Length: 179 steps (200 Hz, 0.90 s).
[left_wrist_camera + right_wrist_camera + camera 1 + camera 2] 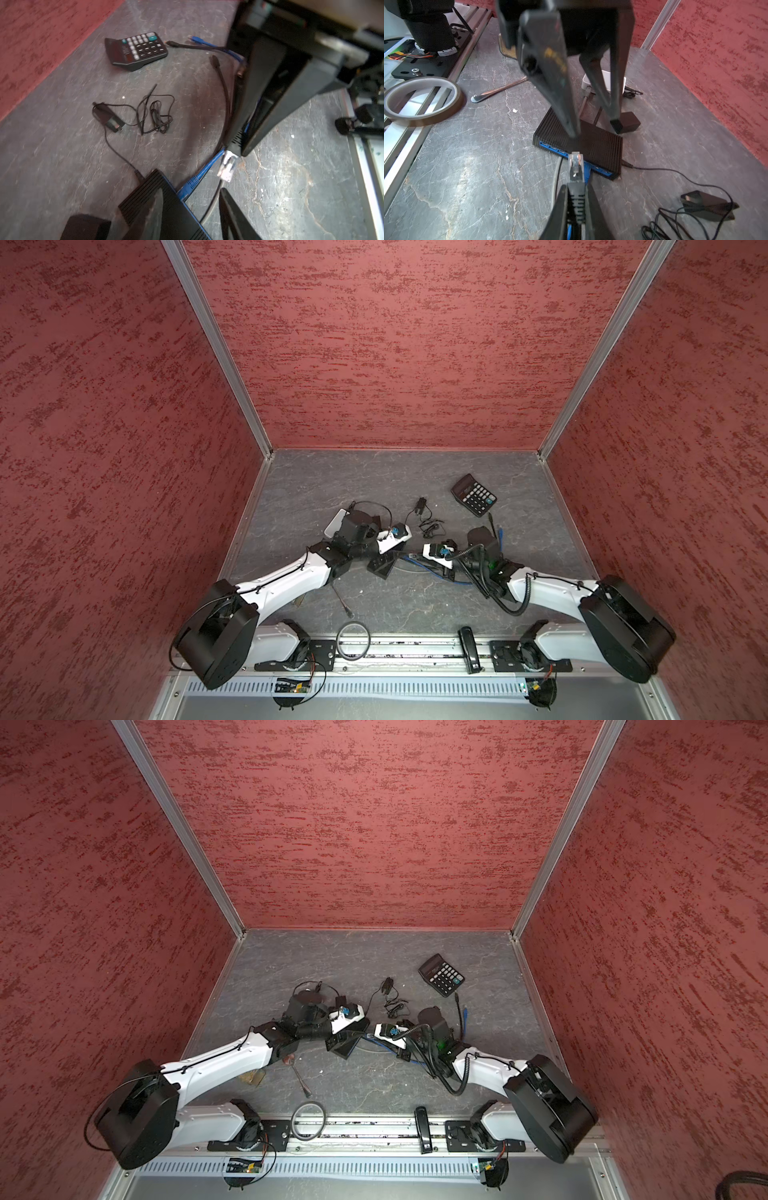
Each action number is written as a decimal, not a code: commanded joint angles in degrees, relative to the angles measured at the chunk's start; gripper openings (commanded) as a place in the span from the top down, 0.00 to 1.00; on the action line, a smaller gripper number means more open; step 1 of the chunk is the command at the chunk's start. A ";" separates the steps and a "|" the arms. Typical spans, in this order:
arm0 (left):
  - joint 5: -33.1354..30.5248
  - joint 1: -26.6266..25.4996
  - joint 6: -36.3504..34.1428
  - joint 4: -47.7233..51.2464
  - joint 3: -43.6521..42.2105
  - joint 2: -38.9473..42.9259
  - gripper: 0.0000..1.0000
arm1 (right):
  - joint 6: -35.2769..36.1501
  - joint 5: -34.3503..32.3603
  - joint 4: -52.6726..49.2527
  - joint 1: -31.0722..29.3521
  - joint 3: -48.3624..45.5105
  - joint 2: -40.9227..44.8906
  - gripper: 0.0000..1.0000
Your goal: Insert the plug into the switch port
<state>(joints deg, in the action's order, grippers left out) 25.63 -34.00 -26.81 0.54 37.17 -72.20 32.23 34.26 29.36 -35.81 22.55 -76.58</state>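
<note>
Right wrist view, nearest first: the right claw (pixel 576 188) is clamped on the black boot of the plug (pixel 575 164). The plug's clear tip points at the blue port row of the switch (pixel 596 147). It is just short of the row, held off the bench (pixel 467 166) and in no port. A blue cable (pixel 587 173) just beside the plug already sits in one port.

The switch lies flat, black and ribbed, with a thin cord leaving one end. Over it hangs the left claw (pixel 594 128), jaws apart. One finger (pixel 550 72) is above the ribbed top and the other is past the back edge. Whether either touches the switch I cannot tell.

Just behind the switch sits a black block (pixel 630 122), and beyond that a white box (pixel 607 81). A metal tool (pixel 496 91) lies off to one side, near a tape roll (pixel 425 119) at the rail. A charger (pixel 708 205) with a coiled cord lies apart from the switch on the other side.

In both top views the calculator (pixel 474 494) lies farthest back, well apart from both claws, toward the rear wall.
</note>
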 commanded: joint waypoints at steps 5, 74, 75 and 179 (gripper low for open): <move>0.51 3.35 16.32 3.71 1.63 0.86 0.55 | -3.69 -3.39 6.46 -2.04 -1.83 -2.13 0.97; -8.62 4.06 39.59 1.12 -2.94 -6.09 0.58 | -9.68 -12.40 16.86 -9.70 -2.29 -12.22 0.97; -8.86 4.00 39.88 1.13 -2.96 -6.23 0.58 | -9.70 -12.52 16.99 -9.80 -2.31 -12.34 0.97; -13.55 -0.11 48.85 -7.53 -6.12 -10.47 0.58 | -14.69 -19.79 29.32 -13.05 -2.35 -23.60 0.97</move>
<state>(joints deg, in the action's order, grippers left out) 13.34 -33.23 19.84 -4.91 31.59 -81.03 19.92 17.54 52.53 -48.36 20.49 -98.41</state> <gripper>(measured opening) 0.417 0.134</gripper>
